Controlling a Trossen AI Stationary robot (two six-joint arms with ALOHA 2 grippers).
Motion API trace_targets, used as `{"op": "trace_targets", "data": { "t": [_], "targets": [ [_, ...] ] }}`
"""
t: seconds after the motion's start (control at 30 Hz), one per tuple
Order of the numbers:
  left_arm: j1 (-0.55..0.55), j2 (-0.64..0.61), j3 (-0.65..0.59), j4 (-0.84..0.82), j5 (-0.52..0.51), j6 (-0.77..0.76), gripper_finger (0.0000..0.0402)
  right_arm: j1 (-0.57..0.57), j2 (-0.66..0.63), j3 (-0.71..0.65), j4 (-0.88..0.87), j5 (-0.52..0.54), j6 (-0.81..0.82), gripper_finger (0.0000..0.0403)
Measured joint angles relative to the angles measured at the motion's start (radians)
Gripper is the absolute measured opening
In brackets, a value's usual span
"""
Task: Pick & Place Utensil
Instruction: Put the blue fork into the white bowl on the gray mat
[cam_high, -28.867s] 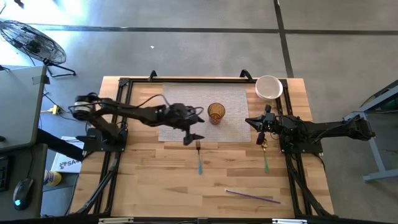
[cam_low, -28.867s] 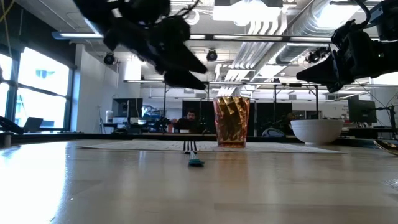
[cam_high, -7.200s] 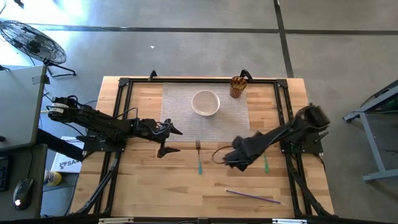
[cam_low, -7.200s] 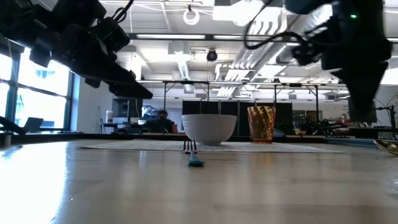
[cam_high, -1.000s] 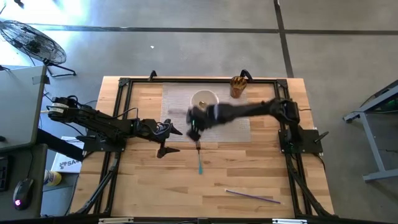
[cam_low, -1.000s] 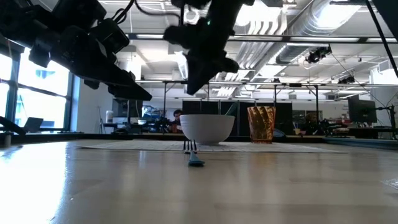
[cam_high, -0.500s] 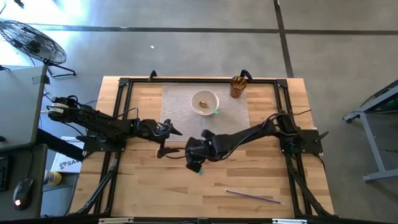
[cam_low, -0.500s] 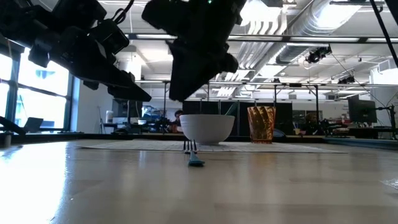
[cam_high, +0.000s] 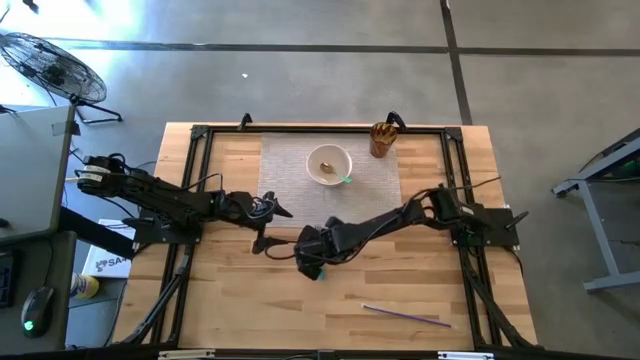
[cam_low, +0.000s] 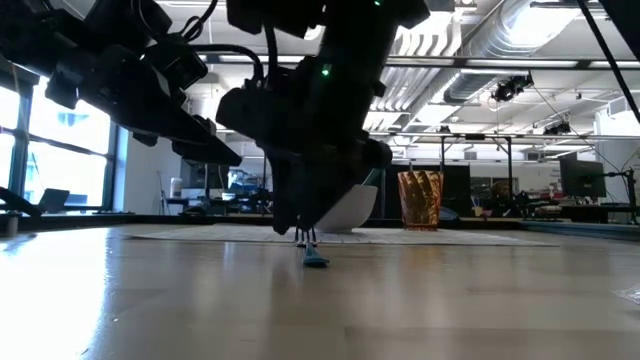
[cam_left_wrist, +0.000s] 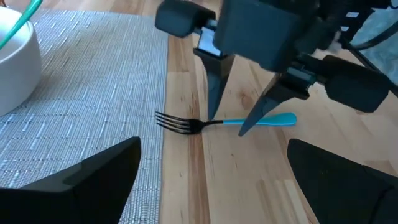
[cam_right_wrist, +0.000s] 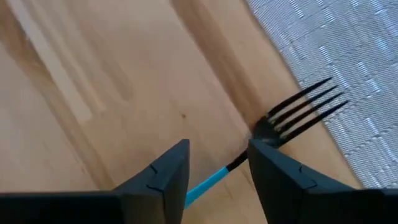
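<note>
A fork (cam_left_wrist: 205, 124) with a blue handle (cam_left_wrist: 268, 119) lies flat on the wooden table, its tines (cam_right_wrist: 305, 109) at the edge of the grey placemat (cam_high: 300, 190). My right gripper (cam_left_wrist: 227, 127) points steeply down over the fork's neck. It is open, one finger on each side of the neck, and I see no touch. In the right wrist view the neck runs between its fingertips (cam_right_wrist: 219, 155). My left gripper (cam_high: 275, 227) waits open just left of the fork, above the table. A white bowl (cam_high: 329, 165) on the mat holds a teal-handled spoon (cam_high: 345, 180).
An amber cup (cam_high: 381, 138) stands at the placemat's far right corner. A thin purple stick (cam_high: 405, 315) lies near the table's front edge, right of centre. The black frame rails (cam_high: 190, 200) run along the table's left and right sides.
My right gripper has swung from beside the bowl toward the table's near edge and has come down over the fork. The fork has stayed where it was, but the bowl has moved onto the placemat.
</note>
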Motion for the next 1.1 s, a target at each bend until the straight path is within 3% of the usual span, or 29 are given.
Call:
{"op": "trace_targets", "data": {
  "t": [0.37, 0.63, 0.83, 1.1],
  "targets": [
    [0.0, 0.0, 0.0, 0.0, 0.0, 0.0, 0.0399, 0.0, 0.0, -0.03, -0.054, 0.048, 0.153, 0.0133],
    [0.0, 0.0, 0.0, 0.0, -0.001, 0.0, 0.0399, 0.0, -0.011, -0.114, 0.074, -0.009, 0.168, 0.0126],
    [0.0, 0.0, 0.0, 0.0, -0.001, 0.0, 0.0399, 0.004, -0.009, -0.11, 0.04, -0.041, 0.079, 0.0109],
    [0.0, 0.0, 0.0, 0.0, -0.001, 0.0, 0.0399, 0.007, -0.021, -0.109, 0.038, -0.064, -0.044, 0.0041]
  ]
}}
